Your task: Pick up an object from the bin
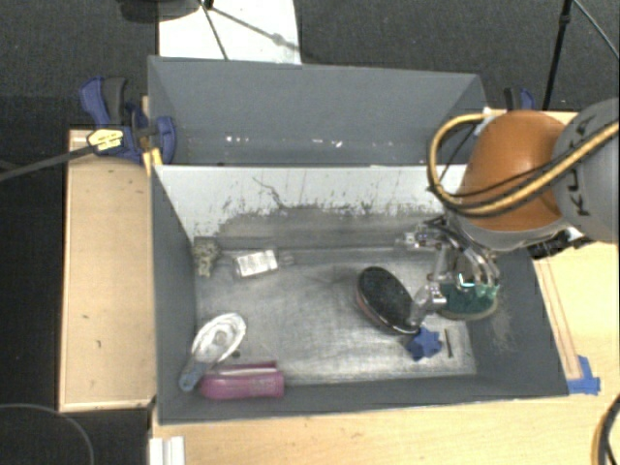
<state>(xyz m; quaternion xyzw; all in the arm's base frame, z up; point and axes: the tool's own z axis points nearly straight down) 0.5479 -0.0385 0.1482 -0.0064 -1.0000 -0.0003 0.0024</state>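
My gripper [442, 291] hangs low over the right part of the bin floor. Directly to its left lies a black oval thing [385, 298], tilted, its right end touching or almost touching the gripper. A dark green round thing [475, 300] sits just to the gripper's right, partly hidden by it. A small blue piece [424, 343] lies on the floor just in front of the gripper.
A magenta oblong thing [243, 385] and a clear blue-handled scoop [215, 343] lie in the front left corner. A small silver-white packet [257, 263] and a little grey piece [203, 257] rest near the back wall at left. The arm's orange cover rises above the gripper.
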